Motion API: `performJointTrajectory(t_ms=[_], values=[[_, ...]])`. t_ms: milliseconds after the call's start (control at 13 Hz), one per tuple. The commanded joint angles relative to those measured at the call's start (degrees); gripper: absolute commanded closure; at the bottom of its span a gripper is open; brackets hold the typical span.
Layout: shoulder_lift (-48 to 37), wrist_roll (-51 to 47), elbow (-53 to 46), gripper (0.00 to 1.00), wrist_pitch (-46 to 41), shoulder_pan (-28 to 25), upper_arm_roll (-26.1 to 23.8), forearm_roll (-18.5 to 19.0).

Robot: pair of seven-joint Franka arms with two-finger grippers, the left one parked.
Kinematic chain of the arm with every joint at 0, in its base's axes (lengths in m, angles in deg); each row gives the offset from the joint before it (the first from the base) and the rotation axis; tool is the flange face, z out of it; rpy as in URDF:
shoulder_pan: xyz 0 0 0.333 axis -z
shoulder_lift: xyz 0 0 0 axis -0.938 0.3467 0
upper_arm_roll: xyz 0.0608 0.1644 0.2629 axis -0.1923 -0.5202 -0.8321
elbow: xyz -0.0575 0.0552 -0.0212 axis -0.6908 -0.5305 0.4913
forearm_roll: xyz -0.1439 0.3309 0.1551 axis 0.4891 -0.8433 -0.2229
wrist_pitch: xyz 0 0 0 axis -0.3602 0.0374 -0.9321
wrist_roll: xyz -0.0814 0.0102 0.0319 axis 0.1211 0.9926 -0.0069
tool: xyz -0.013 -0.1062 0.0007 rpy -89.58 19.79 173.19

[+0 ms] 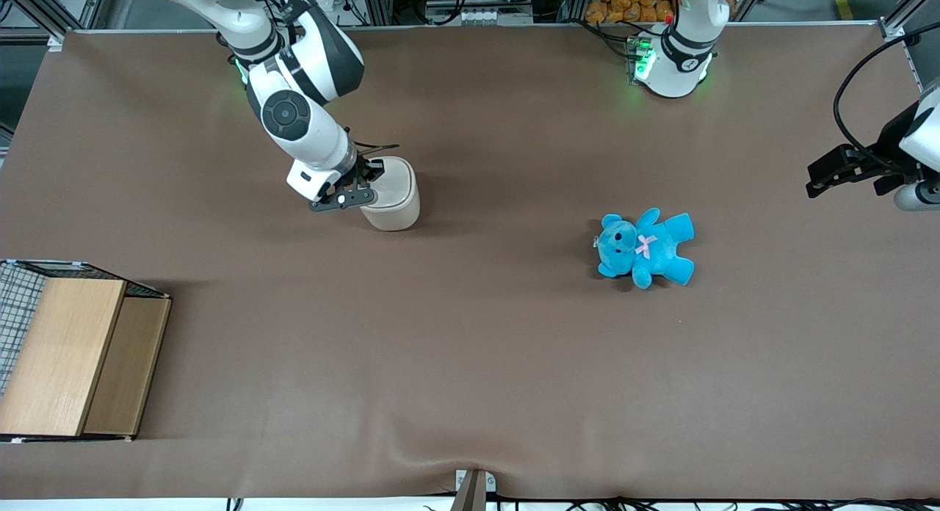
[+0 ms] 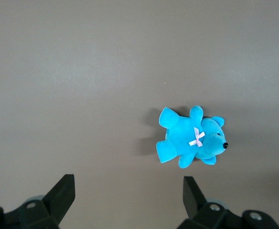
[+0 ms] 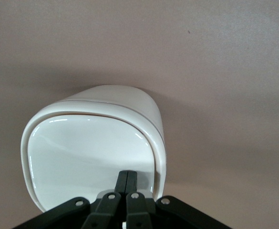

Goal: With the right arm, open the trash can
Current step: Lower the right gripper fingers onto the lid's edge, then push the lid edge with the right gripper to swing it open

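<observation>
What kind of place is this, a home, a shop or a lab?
Most likely a robotics lab. A brown-covered table holds just a few test props: a trash can with the gripper shut over its closed lid, a blue teddy bear and a wooden box. Aluminium framing and cables edge the table.

This looks like a robotics lab rather than a home. A broad table (image 1: 470, 364) under a plain brown cloth carries two white robot arms bolted at its edge, the working right arm (image 1: 294, 92) among them, with green status lights at their bases. Aluminium framing, cable bundles and what may be stacked orange toys, too small to be sure, line the table's upper edge.
</observation>
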Motion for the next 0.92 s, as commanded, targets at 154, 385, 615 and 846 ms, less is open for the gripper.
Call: performJointTrajectory(t_ms=[154, 385, 615, 846], values=[[1.50, -1.50, 0.40, 1.00, 1.97, -0.24, -0.14, -0.67], [1.42, -4.91, -1.61, 1.00, -0.74, -0.15, -0.14, -0.67], [1.42, -7.82, -7.49, 1.00, -8.89, -0.24, -0.22, -0.84], [1.41, -9.76, -10.14, 1.00, -11.03, -0.42, -1.27, -0.93]])
